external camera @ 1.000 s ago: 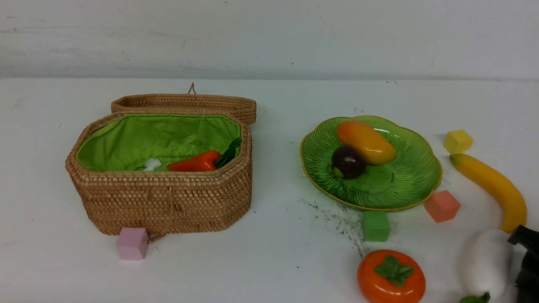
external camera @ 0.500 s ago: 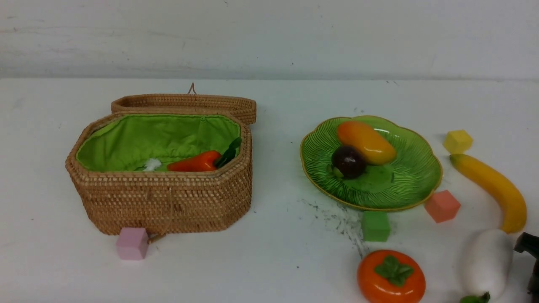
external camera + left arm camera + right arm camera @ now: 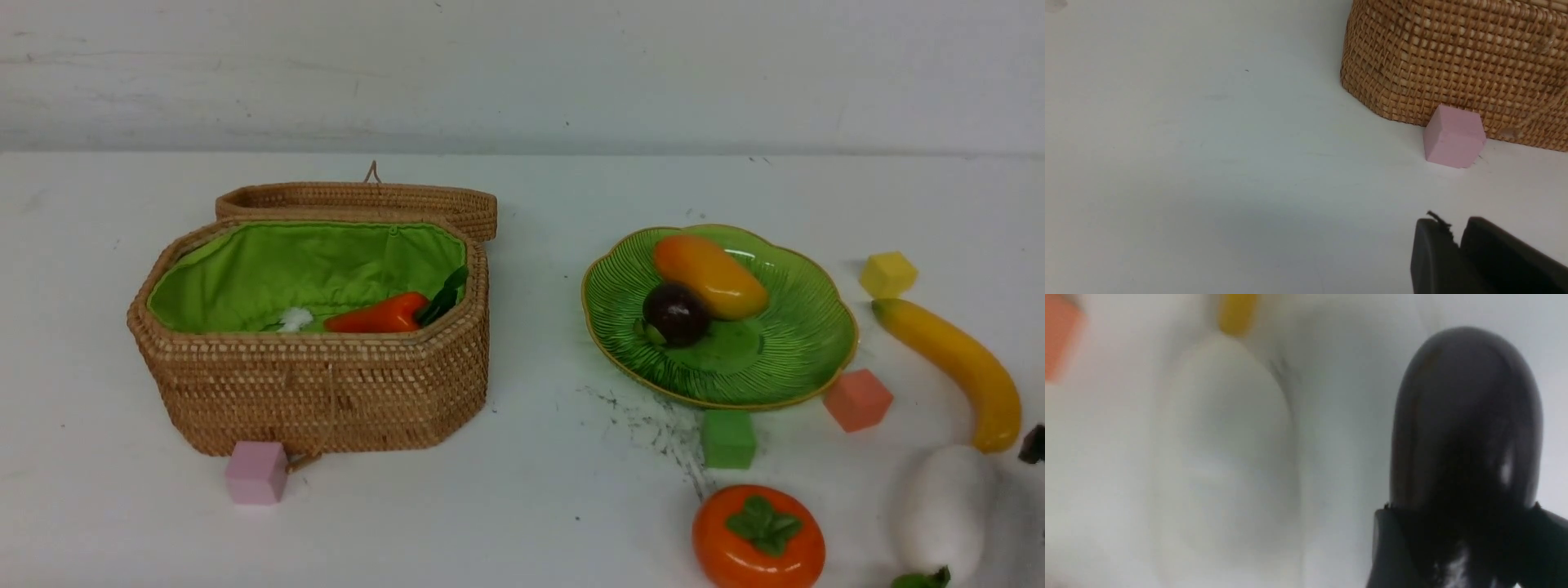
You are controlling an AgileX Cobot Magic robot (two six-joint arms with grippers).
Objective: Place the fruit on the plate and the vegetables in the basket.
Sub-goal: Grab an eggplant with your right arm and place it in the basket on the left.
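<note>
Left gripper (image 3: 1457, 234): black fingers slightly apart, nothing between them, low over the bare table (image 3: 522, 506), near the pink cube (image 3: 256, 472). The pink cube sits at the basket's near wall, left end. The basket (image 3: 326, 392) is on the left half of the table, with its lid (image 3: 367, 200) swung open behind it. Inside, toward the right end, lies the red-orange vegetable (image 3: 380, 314), leaves pointing right.

The plate (image 3: 784, 359) is right of centre. The mango (image 3: 709, 276) and mangosteen (image 3: 675, 313) lie on it, touching. The green cube (image 3: 727, 438) is at the plate's near edge, the salmon cube (image 3: 857, 399) at its near-right edge and the yellow cube (image 3: 887, 273) off its far-right edge.

The persimmon (image 3: 758, 535) is on the table, nearer than the green cube. The banana (image 3: 955, 367) is on the table right of the plate. The white vegetable (image 3: 943, 510) is on the table just by the banana's near end.

Right gripper (image 3: 1033, 444): only a dark sliver shows at the right edge, beside the banana tip. The blurred wrist view shows a dark purple eggplant between the fingers. It holds the eggplant.
</note>
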